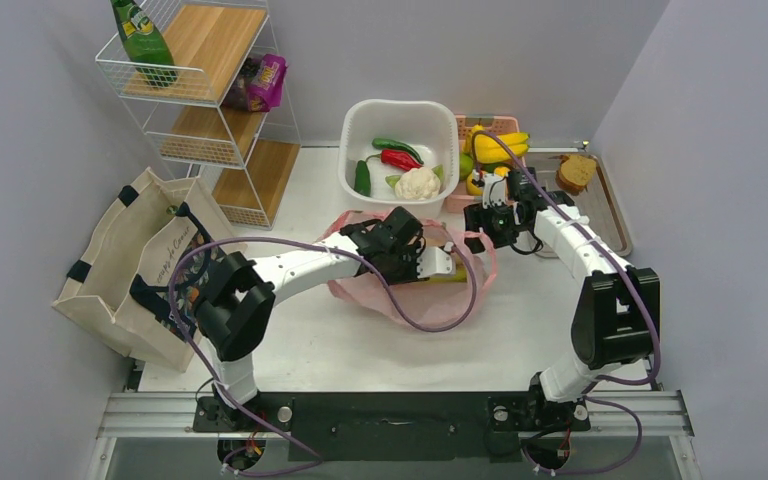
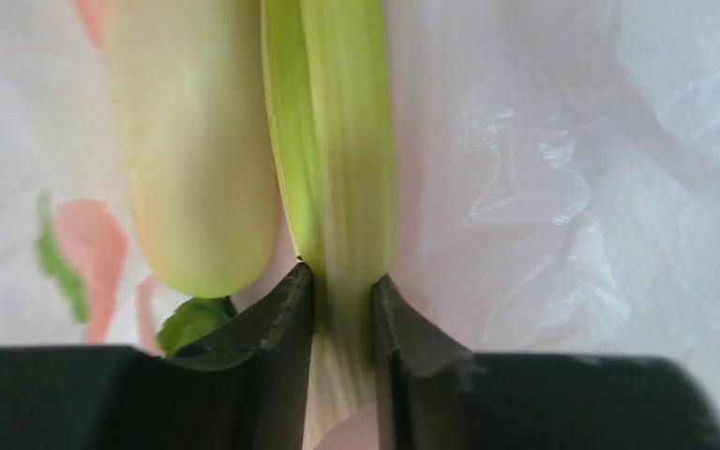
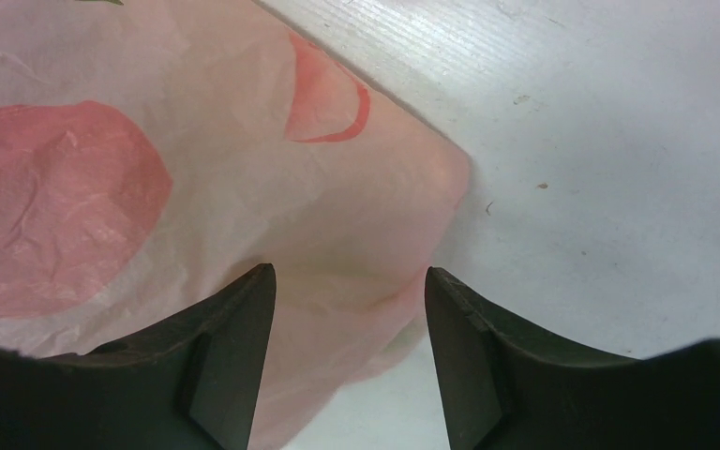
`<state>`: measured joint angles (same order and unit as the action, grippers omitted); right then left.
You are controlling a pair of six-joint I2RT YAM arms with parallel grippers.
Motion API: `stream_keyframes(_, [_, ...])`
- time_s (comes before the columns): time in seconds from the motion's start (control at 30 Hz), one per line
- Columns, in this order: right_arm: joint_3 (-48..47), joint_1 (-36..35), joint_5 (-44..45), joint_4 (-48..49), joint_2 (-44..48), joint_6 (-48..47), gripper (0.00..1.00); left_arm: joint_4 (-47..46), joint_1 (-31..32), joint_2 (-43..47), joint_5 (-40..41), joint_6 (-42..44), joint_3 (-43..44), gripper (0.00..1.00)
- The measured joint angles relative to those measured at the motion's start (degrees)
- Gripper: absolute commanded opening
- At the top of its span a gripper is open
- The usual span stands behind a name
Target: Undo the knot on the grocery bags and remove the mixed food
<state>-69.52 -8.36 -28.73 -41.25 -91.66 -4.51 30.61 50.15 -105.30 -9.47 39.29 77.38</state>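
Where I hold the left gripper (image 2: 342, 292), its jaws pinch a ribbed pale-green stalk (image 2: 337, 141) beside a smooth pale radish (image 2: 192, 141), both against the crinkled pink bag (image 2: 544, 187); right gripper (image 3: 349, 281) part-open above its edge; matte white table (image 3: 619, 141) beyond.

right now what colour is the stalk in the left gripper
The stalk is pale yellow-green, best seen in the left wrist view.

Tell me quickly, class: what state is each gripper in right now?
Left gripper: closed on the pale-green leafy stalk.
Right gripper: open, jaws apart over the pink plastic bag's edge.
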Motion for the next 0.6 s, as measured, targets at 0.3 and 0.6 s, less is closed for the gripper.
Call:
stream_keyframes(0.3, [-7.3,0.66,-0.26,-1.88,1.22,-1.29,0.54,3.5,-0.13,7.04,-1.57,-1.62,0.59,0.51])
stream_keyframes(0.6, [-17.0,-7.5,-0.85,-0.5,13.44,-2.01,0.49,8.04,-4.11,28.17,-11.87,0.83,-3.8,0.6])
